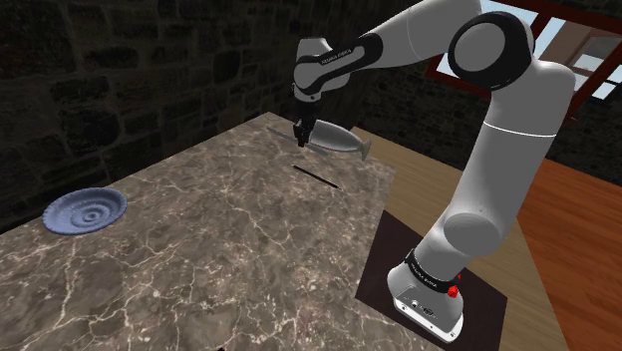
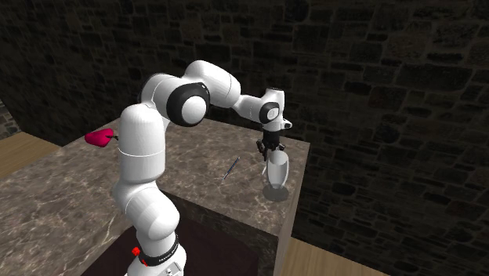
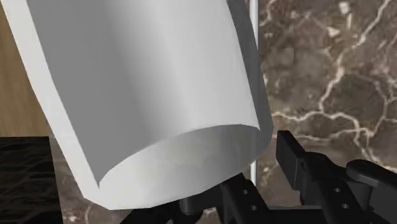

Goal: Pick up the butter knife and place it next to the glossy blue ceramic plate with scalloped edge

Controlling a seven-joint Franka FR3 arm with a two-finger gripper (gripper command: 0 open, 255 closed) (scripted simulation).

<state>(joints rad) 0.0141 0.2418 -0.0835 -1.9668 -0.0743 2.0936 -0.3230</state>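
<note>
A thin dark object lies flat on the marble surface [image 1: 229,249], just right of centre in the shoulder view, untouched. My end effector [image 1: 302,130] is higher in the frame, at the butter knife, beside a pale wine glass [image 1: 339,142]; I cannot tell whether it is clamped on the knife or released. The blue scalloped plate [image 1: 85,210] rests well apart at the left. The likely risk is that the glass, near the surface's edge, could be knocked over it.
</note>
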